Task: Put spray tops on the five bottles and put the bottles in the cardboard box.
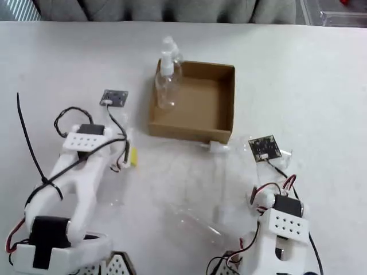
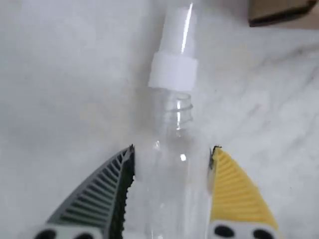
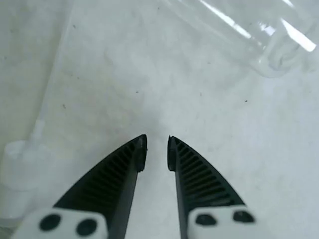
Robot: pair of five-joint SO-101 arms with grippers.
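A clear bottle (image 2: 172, 174) sits between the grey and yellow fingers of my left gripper (image 2: 172, 152), which is shut on its body. A white spray top (image 2: 173, 69) rests at the bottle's threaded neck. In the high view this gripper (image 1: 129, 153) is left of the cardboard box (image 1: 229, 109). Capped bottles (image 1: 168, 83) stand in the box's far left corner. My right gripper (image 3: 156, 149) hovers over bare table, slightly open, holding nothing. A loose spray top (image 3: 20, 167) with its tube and an uncapped lying bottle (image 3: 249, 35) are near it.
Another spray top (image 1: 218, 148) lies just in front of the box, its tube running toward the near edge. A clear bottle (image 1: 192, 217) lies between the two arms. The right arm (image 1: 281, 220) stands at the near right. Far table is open.
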